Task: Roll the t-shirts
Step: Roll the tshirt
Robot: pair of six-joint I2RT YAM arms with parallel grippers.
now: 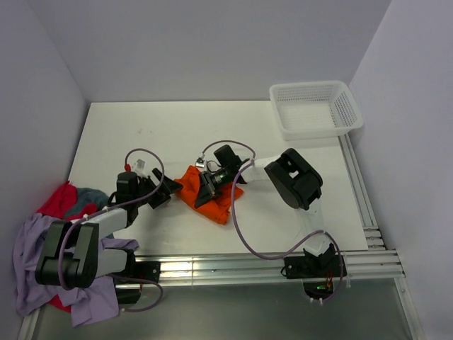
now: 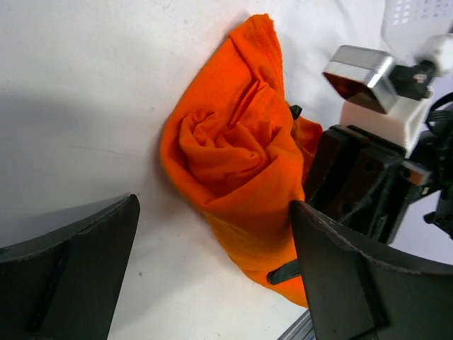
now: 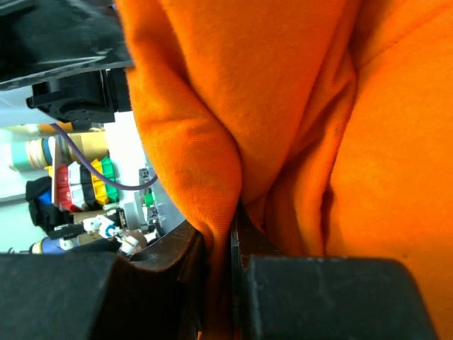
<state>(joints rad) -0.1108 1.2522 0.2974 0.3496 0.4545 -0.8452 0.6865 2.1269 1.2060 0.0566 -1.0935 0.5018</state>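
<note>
A white perforated basket (image 1: 311,130) stands on the white table (image 1: 141,134), well beyond the right gripper (image 1: 204,193) and off to its right. Aluminium rails (image 1: 233,268) run along the table's edge behind that gripper.

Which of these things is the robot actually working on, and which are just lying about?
Part of the job: orange t-shirt, partly rolled; lavender t-shirt, red t-shirt and grey-blue t-shirt, heaped at the left.
Just lying about: white basket, at the far right corner.
</note>
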